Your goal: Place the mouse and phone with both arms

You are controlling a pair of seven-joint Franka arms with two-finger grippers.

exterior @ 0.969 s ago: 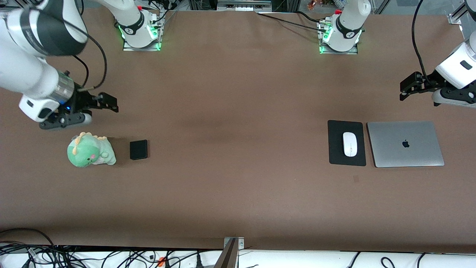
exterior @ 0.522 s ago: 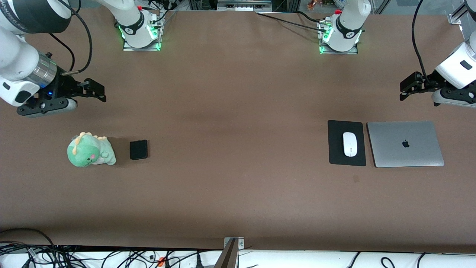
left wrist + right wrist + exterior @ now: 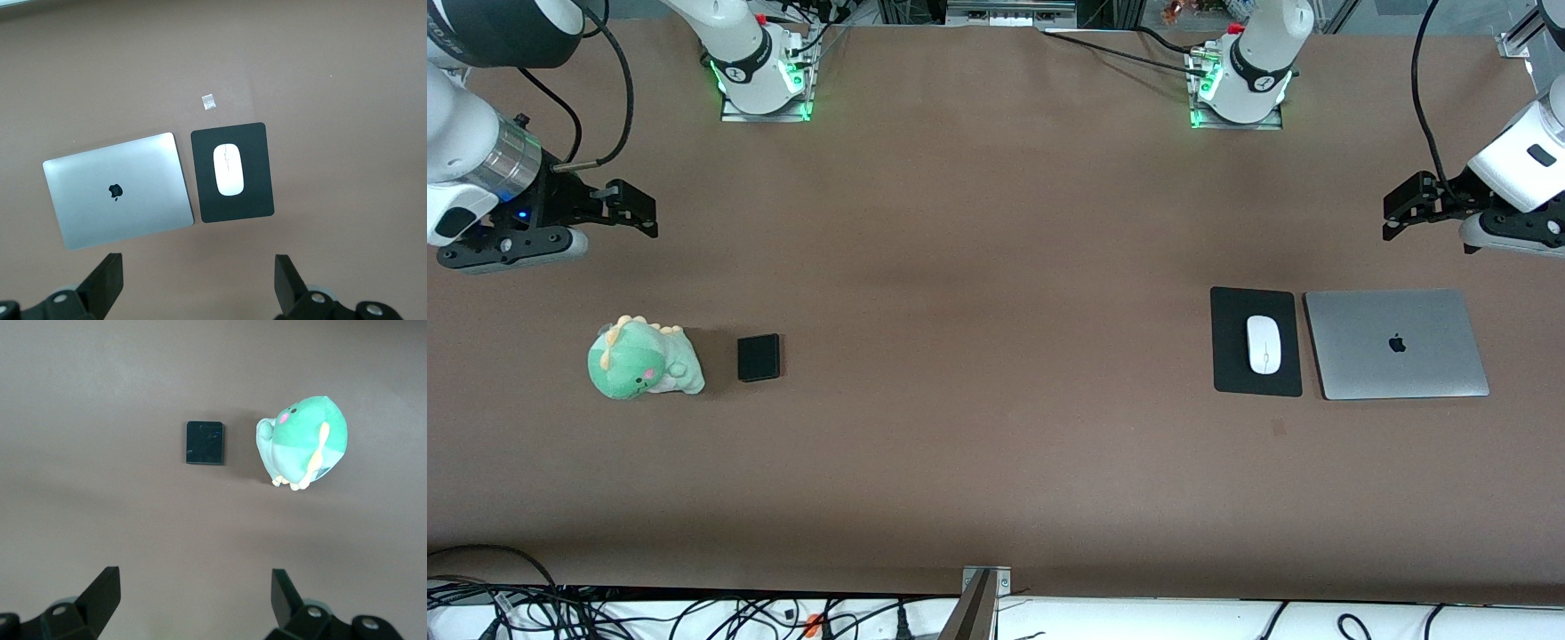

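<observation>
So you're basically at the tail end, from what I can tell. The mouse [image 3: 1263, 344] sits flat on the black mouse pad [image 3: 1256, 302], which lies just beside the closed silver laptop [image 3: 1396, 378] toward the left arm's end of the table. The phone [image 3: 759, 357] lies flat on the bare table [image 3: 996, 427] toward the right arm's end, just beside the green dinosaur plush [image 3: 643, 359] but not touching it.

Both grippers are empty. The left gripper [image 3: 1403, 207] hangs up in the air at about 1 o'clock from the mouse pad in the front view, jaws spread wide, as its wrist view shows, with nothing between them. The right gripper [image 3: 630, 206] is up over bare table at roughly 10 o'clock from the phone, jaws also spread wide and holding nothing.

My read: both placements look done and you're in the pull-back step. If that's right, the next move only calls for parking both arms clear of the table things. If the phone is actually meant to go somewhere else, you'd need to bring the right gripper down over it and close across its narrower width. It's thin and flat, so expect a fiddly low pinch.
</observation>
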